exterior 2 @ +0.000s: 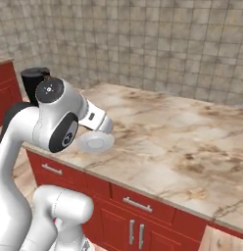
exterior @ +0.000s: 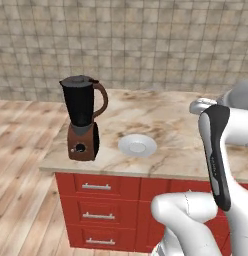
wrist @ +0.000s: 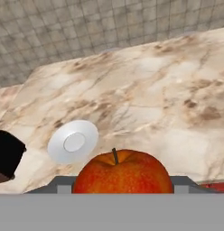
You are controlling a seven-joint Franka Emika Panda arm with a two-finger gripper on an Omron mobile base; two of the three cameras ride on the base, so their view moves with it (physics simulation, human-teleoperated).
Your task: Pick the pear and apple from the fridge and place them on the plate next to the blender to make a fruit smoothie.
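A red-orange apple (wrist: pixel 123 173) with a short stem sits close at the bottom of the hand view, held in my gripper, whose fingertips show on either side of it. Beyond it, on the marble counter, lies the small white plate (wrist: pixel 73 141), bare. The same plate (exterior: pixel 137 145) lies just right of the blender (exterior: pixel 82 120), a dark jar on a brown base. My hand (exterior: pixel 202 105) hovers over the counter to the right of the plate. In the right base view my arm partly covers the plate (exterior 2: pixel 96 142) and the blender (exterior 2: pixel 31 81). The pear and the fridge are out of view.
The marble counter (exterior: pixel 166 125) stretches right of the plate, with a tiled wall behind it. Red drawers (exterior: pixel 98 187) with silver handles run under its front edge. Wooden floor lies to the left.
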